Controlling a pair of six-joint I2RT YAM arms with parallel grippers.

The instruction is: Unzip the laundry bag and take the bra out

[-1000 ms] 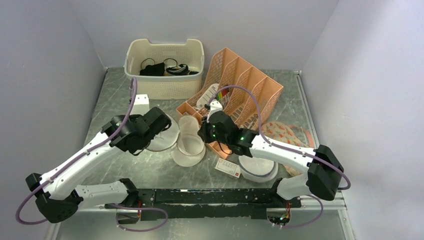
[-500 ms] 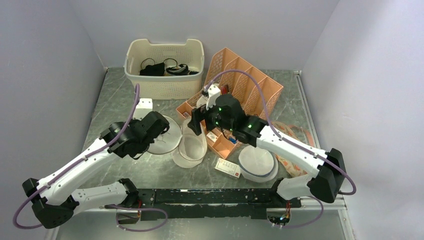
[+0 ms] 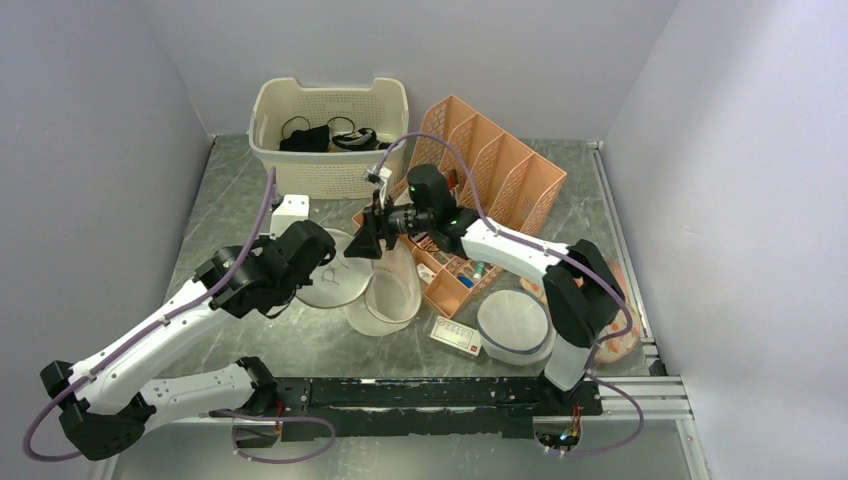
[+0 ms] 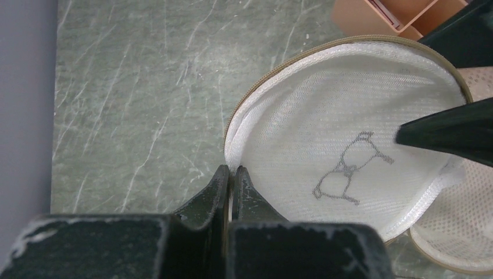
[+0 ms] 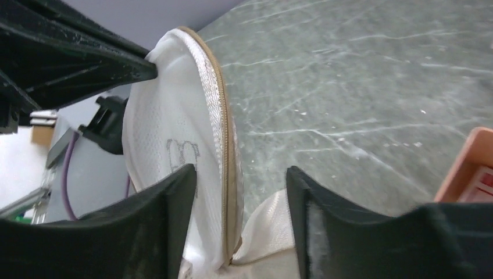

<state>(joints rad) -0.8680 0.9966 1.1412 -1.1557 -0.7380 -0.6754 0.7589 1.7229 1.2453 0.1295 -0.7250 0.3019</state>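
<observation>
Pinching the near edge of the laundry bag [image 4: 349, 133] lid: left tool [image 4: 231, 172], clamped tight on the beige zipper rim. Lying at the middle of the bench [image 3: 240, 190], between both arms; lid flap unzipped and folded out to the left of the mesh cylinder. Straddling the far side of the same rim: right tool [image 5: 239, 174], spread wide, gripping nothing, rim running lengthwise through the gap. Nearer the cylinder's open mouth: right arm. Possibly the bra [image 3: 304, 138], though too small to tell: dark strappy cloth in the cream basket [image 3: 330, 175], well behind the bag.
</observation>
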